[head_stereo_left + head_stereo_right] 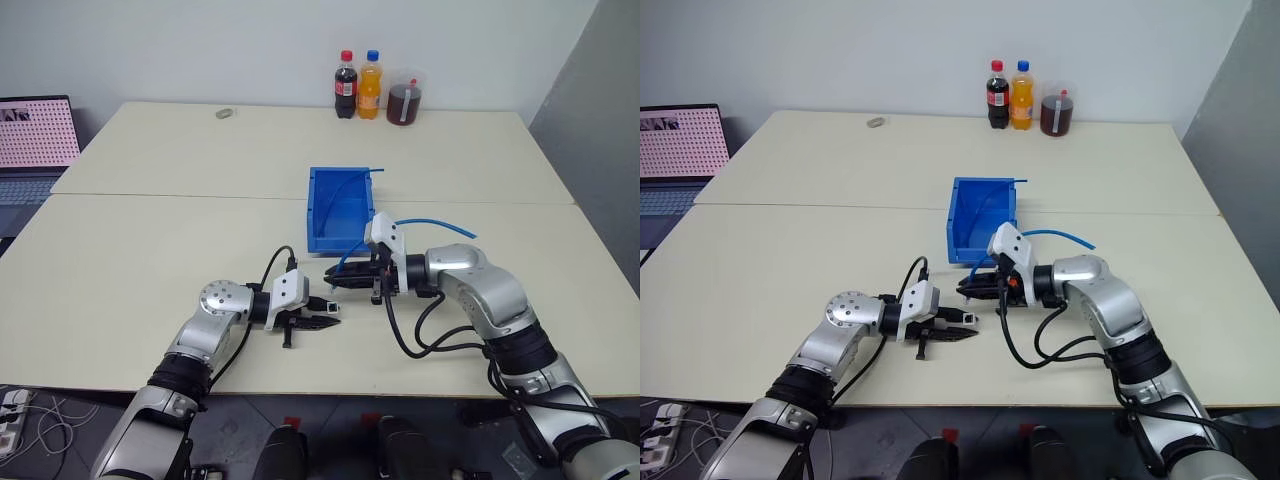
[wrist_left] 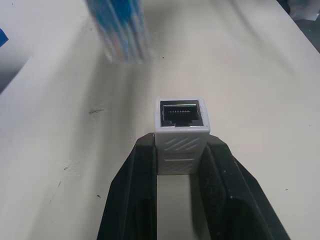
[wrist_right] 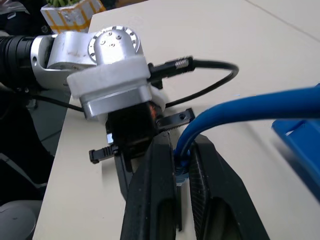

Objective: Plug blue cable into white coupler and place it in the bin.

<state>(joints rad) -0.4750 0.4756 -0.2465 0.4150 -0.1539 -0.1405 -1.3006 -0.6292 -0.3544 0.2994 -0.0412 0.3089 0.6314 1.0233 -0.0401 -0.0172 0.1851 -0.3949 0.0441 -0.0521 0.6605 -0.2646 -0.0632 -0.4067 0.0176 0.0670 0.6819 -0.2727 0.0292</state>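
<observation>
My left gripper (image 1: 325, 312) hovers low over the table near its front edge, shut on the white coupler (image 2: 181, 125). The coupler's dark socket faces outward past the fingertips. My right gripper (image 1: 333, 281) is just beyond and slightly higher, pointing toward the left one. It is shut on the blue cable (image 3: 250, 107) close to its plug end, and the plug sits between the fingers (image 3: 155, 170). The plug hangs a short way from the socket, apart from it. The cable (image 1: 438, 222) loops back past the right gripper and trails off to the right, outside the blue bin (image 1: 325, 242) behind both grippers.
Two drink bottles (image 1: 345, 85) and a jar of dark liquid (image 1: 404, 100) stand at the table's far edge. A small grey object (image 1: 224, 113) lies far left on the table. A laptop (image 1: 35, 135) sits off to the left.
</observation>
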